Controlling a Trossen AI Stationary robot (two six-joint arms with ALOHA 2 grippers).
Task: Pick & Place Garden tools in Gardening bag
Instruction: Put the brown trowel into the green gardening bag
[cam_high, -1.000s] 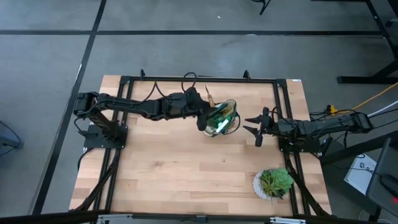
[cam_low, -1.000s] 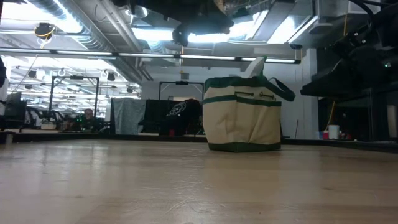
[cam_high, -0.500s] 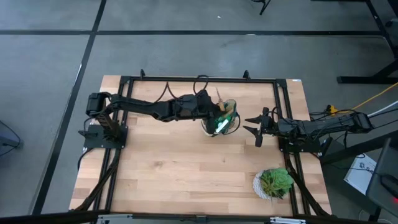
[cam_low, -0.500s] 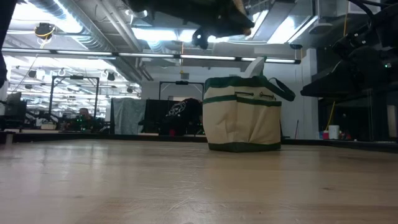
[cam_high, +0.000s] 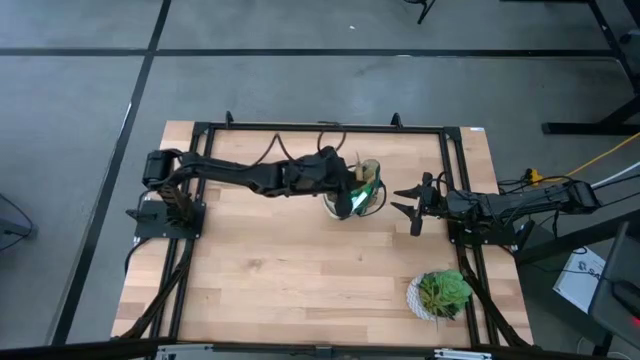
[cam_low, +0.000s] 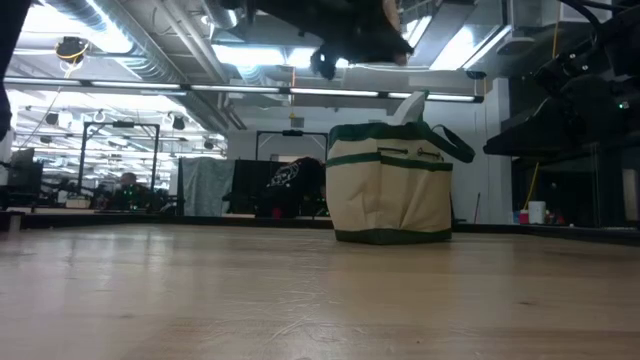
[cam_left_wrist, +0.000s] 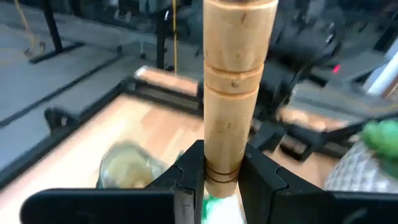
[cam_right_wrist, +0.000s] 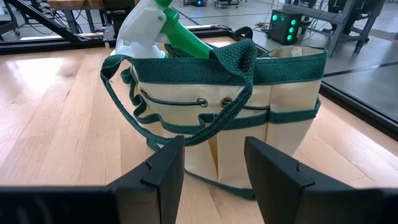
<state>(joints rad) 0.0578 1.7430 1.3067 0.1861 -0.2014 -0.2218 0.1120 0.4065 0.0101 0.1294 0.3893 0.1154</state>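
The gardening bag (cam_high: 366, 192), beige canvas with green trim, stands on its base on the wooden table toward the far side (cam_low: 390, 185). A green spray bottle's white head (cam_right_wrist: 149, 25) sticks out of its top. My left gripper (cam_high: 349, 184) hangs over the bag, shut on a wooden-handled tool (cam_left_wrist: 233, 81). The tool's metal end is hidden. My right gripper (cam_high: 408, 203) waits open just to the right of the bag, its fingers (cam_right_wrist: 161, 171) pointing at the bag's side. My left gripper pinches the tool's wooden handle at its grooved lower part (cam_left_wrist: 221, 169) between the two fingers (cam_left_wrist: 191, 175). The fingers come nearly level from the table's left and lie across the handle. The handle's free end (cam_high: 353, 163) points upward, and the tool is held above the bag.
A leafy green plant in a white pot (cam_high: 440, 294) stands near the front right corner. Black frame rails (cam_high: 320, 128) run around the table's edges. Bare wood lies in front of the bag and to its left.
My left gripper has carried the wooden-handled tool toward the table's right edge, from beside the bag's left rim to over its opening, staying shut on the handle. The bag and my right gripper have kept still.
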